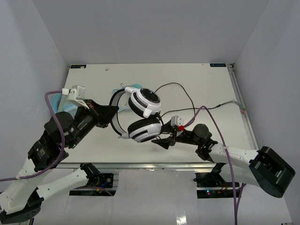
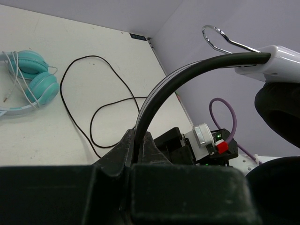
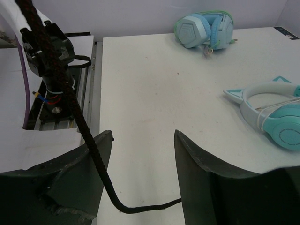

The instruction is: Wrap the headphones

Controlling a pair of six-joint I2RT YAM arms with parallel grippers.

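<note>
The black-and-white headphones [image 1: 143,115] hang above the table. My left gripper [image 1: 111,112] is shut on their thin black headband [image 2: 187,75], which rises from between the jaws in the left wrist view. The two white earcups [image 1: 146,101] sit one above the other to its right. The long black cable [image 1: 180,91] loops over the table. My right gripper [image 1: 161,138] is open just right of the lower earcup. In the right wrist view the cable [image 3: 70,103] crosses the left finger [image 3: 89,159] and curves through the gap between the fingers [image 3: 143,140], not gripped.
Teal cat-ear headphones [image 3: 276,112] lie on the table behind the held pair, also in the left wrist view [image 2: 33,82]. Chunky light-blue headphones [image 3: 206,28] lie at the far left, partly hidden by my left arm [image 1: 58,101]. The table's near edge [image 3: 98,70] is close.
</note>
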